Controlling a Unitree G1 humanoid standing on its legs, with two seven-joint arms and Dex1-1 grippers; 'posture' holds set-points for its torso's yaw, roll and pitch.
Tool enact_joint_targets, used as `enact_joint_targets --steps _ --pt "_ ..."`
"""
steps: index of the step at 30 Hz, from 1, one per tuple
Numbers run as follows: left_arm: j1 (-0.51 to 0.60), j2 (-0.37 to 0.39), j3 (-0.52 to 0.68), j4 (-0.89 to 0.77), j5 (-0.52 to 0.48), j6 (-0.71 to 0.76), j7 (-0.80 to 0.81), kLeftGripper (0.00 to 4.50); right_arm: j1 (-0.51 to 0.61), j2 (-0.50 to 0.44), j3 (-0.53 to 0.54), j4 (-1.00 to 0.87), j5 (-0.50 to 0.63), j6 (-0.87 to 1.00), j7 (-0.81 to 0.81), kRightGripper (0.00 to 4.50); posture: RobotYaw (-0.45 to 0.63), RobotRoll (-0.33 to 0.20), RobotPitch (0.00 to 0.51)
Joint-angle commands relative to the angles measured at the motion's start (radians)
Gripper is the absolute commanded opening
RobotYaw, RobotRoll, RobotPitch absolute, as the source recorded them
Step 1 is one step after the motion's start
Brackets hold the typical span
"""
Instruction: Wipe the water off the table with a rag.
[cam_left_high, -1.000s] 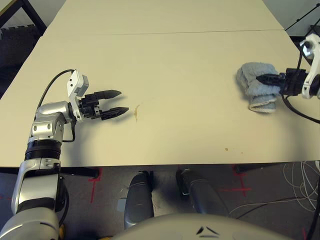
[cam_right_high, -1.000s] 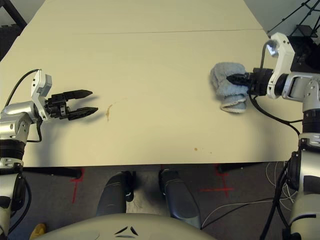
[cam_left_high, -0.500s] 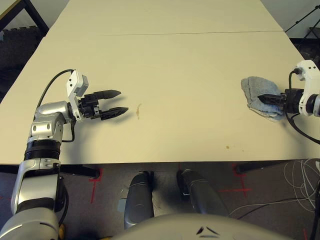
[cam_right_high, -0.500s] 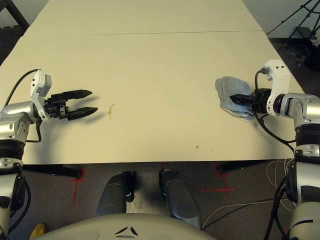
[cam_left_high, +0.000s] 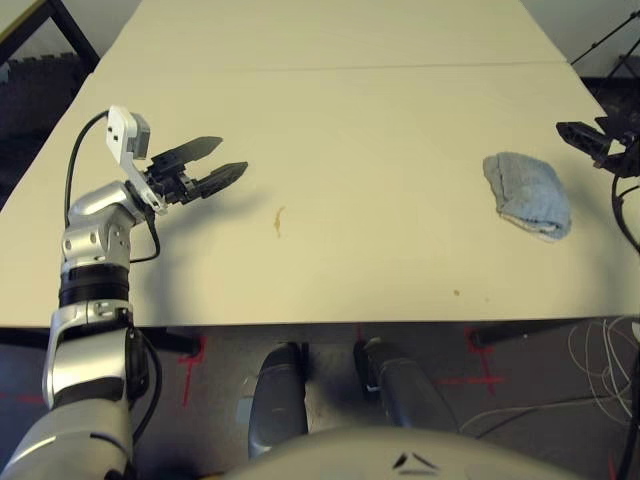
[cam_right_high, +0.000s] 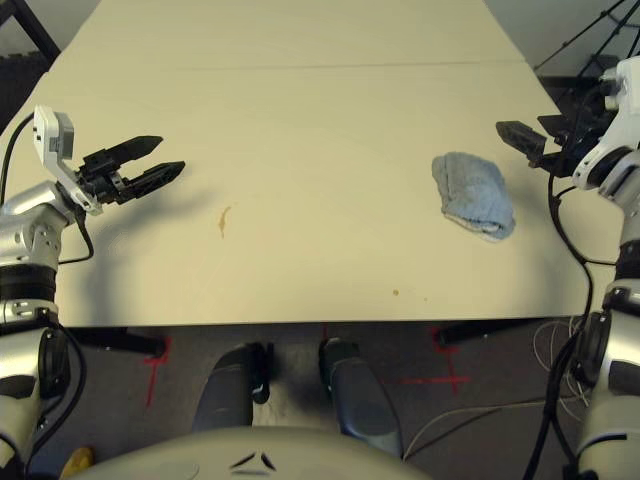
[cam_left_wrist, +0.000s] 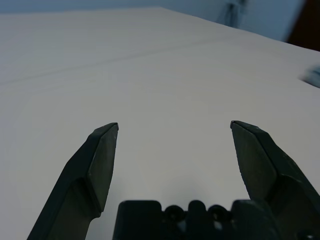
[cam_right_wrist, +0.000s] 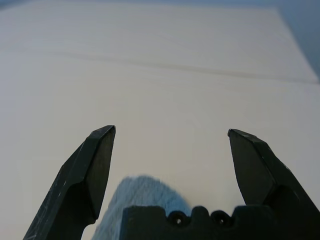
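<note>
The right tool (cam_right_high: 527, 137) hangs wide open and empty above the surface (cam_right_high: 330, 120), just beside the rag (cam_right_high: 472, 194). The left tool (cam_left_high: 212, 163), also spread and empty, points level over the surface near a brown smear of water (cam_left_high: 279, 219).

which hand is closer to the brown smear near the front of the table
Left. The left hand hovers open a little beyond and to the left of the smear; the right hand, also open, is far across the table, past the rag.
</note>
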Motion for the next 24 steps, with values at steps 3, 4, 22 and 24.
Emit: enact_joint_targets --steps 3,4,22,24 --pt "0.002 -0.008 0.046 0.097 0.085 -0.121 0.265 4.5 0.028 0.043 -0.069 0.072 0.021 -0.178 -0.04 4.49 -0.18 0.0 0.163" --pt "0.0 -0.005 0.053 0.119 0.094 -0.14 0.3 4.5 0.034 0.052 -0.074 0.079 0.024 -0.202 -0.045 4.49 -0.18 0.0 0.163" --pt "-0.028 0.026 0.064 0.314 0.172 -0.271 0.558 4.5 0.172 0.128 -0.113 0.164 0.045 -0.398 -0.085 4.49 -0.16 0.0 0.181" --pt "-0.034 0.023 0.06 0.32 0.174 -0.274 0.557 4.5 0.169 0.127 -0.111 0.169 0.044 -0.399 -0.085 4.49 -0.16 0.0 0.181"
